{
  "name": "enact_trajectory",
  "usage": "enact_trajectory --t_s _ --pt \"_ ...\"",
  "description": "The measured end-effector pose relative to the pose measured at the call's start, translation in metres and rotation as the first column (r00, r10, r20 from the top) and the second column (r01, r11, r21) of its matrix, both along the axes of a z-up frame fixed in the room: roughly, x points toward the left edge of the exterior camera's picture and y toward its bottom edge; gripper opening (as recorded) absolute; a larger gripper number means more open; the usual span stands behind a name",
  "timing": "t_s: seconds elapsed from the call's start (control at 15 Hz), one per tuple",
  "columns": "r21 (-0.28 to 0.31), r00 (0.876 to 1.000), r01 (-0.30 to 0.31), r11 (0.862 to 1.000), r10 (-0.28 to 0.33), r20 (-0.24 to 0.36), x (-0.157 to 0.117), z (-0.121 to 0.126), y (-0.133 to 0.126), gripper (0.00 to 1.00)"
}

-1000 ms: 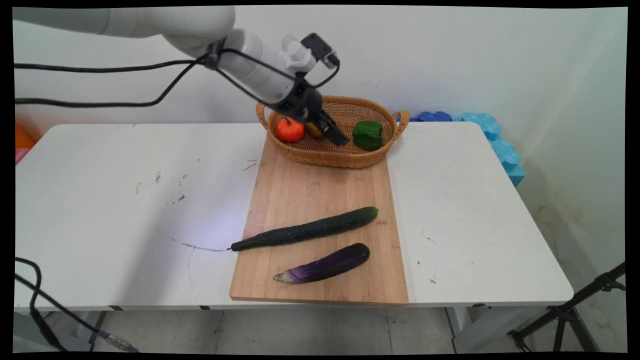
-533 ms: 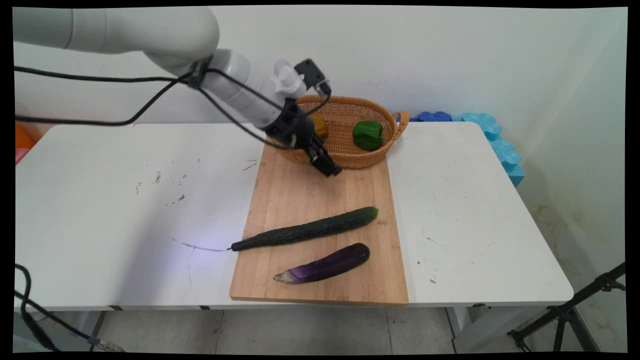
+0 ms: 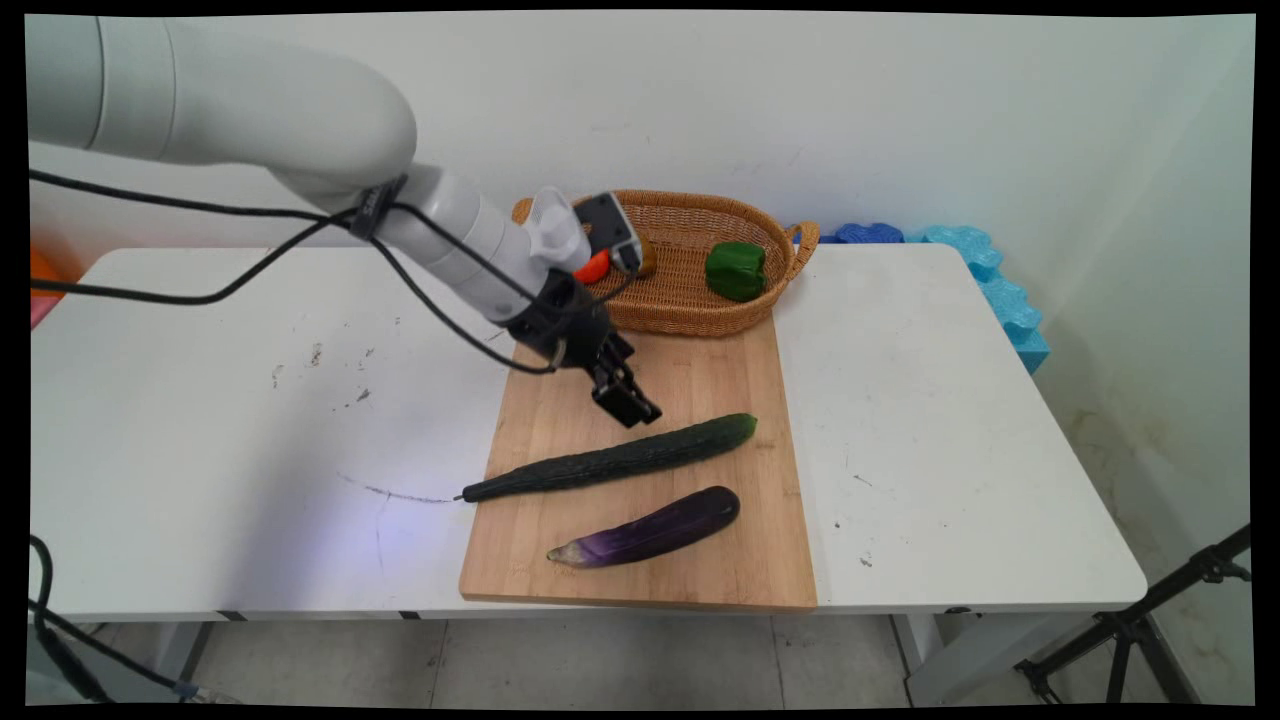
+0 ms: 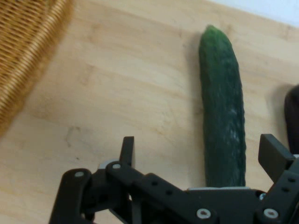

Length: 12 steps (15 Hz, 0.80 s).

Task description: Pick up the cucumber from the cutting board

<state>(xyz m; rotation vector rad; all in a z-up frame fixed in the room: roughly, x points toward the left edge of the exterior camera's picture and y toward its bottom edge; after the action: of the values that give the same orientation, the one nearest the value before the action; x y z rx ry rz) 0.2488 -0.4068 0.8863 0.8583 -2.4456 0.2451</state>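
My black gripper (image 3: 632, 405) hangs open and empty just above the wooden cutting board (image 3: 590, 380), a little behind the long dark green cucumber (image 3: 615, 460). In the hand view the cucumber (image 4: 223, 112) runs up the picture between my two fingers, nearer the right fingertip (image 4: 273, 156) than the left fingertip (image 4: 127, 149); the gripper (image 4: 201, 154) does not touch it. A purple eggplant (image 3: 650, 528) lies on the board in front of the cucumber, and its dark edge (image 4: 293, 112) shows at the right of the hand view.
A wicker basket (image 3: 700, 305) stands at the board's far end and holds a green bell pepper (image 3: 735, 270), an orange-red tomato (image 3: 592, 268) partly behind my wrist and a brownish item (image 3: 648, 258). Its rim (image 4: 23, 60) fills the hand view's upper left. Blue foam pieces (image 3: 985, 275) lie at the back right.
My arm has swung down and toward the near side, from over the basket to low over the board just behind the cucumber. The vegetables have not moved.
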Motion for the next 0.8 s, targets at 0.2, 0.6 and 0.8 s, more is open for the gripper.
enact_trajectory --t_s 0.2,0.6,0.8 --pt "0.01 1.0 0.012 1.0 -0.012 0.007 0.0 -0.01 0.004 1.0" --pt "0.026 0.999 0.033 0.999 -0.034 0.022 -0.001 -0.03 0.007 1.0" --pt "0.038 0.999 0.04 0.998 -0.041 0.028 -0.002 -0.039 0.009 1.0"
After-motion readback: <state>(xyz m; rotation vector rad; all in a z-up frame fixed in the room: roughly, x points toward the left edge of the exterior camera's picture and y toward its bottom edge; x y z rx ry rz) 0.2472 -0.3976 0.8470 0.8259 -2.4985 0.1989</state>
